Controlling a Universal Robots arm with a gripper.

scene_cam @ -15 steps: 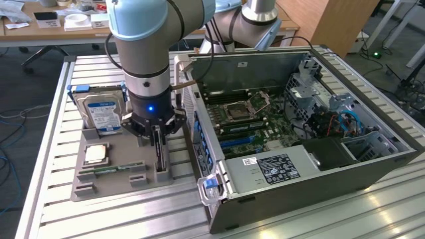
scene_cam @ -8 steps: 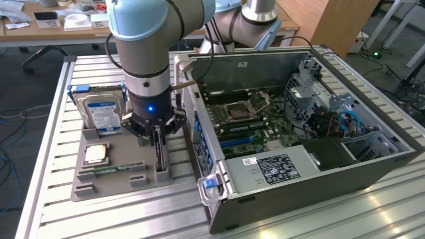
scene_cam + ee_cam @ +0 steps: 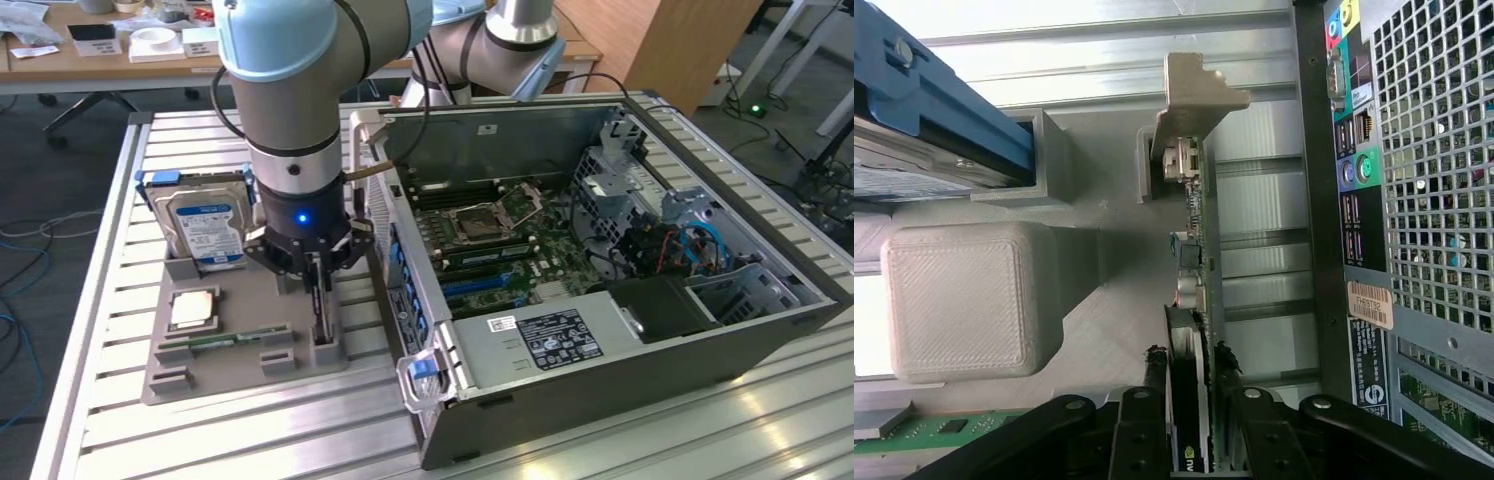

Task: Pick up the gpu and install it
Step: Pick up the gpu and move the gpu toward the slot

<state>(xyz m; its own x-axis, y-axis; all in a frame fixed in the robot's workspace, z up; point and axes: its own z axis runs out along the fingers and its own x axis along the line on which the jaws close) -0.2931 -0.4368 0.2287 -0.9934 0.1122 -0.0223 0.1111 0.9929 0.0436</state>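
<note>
The gpu [image 3: 320, 328] stands on edge in a slot of the grey tray [image 3: 240, 378], to the exterior view's left of the open computer case [image 3: 641, 330]. My gripper [image 3: 316, 300] points straight down over the card. In the wrist view the gpu [image 3: 1194, 250] is seen edge-on, with green board, black cooler and silver end bracket [image 3: 1189, 95] at its far end. My gripper [image 3: 1191, 385] straddles it, a black finger pressed to each side. The card still rests in its grey holder.
On the tray, a silver hard drive with a blue label [image 3: 207, 225] stands at the back, and a CPU [image 3: 194, 310] and a RAM stick [image 3: 220, 342] lie in front. The case's rear panel [image 3: 1414, 150] is close beside the card. The motherboard [image 3: 494, 240] lies exposed.
</note>
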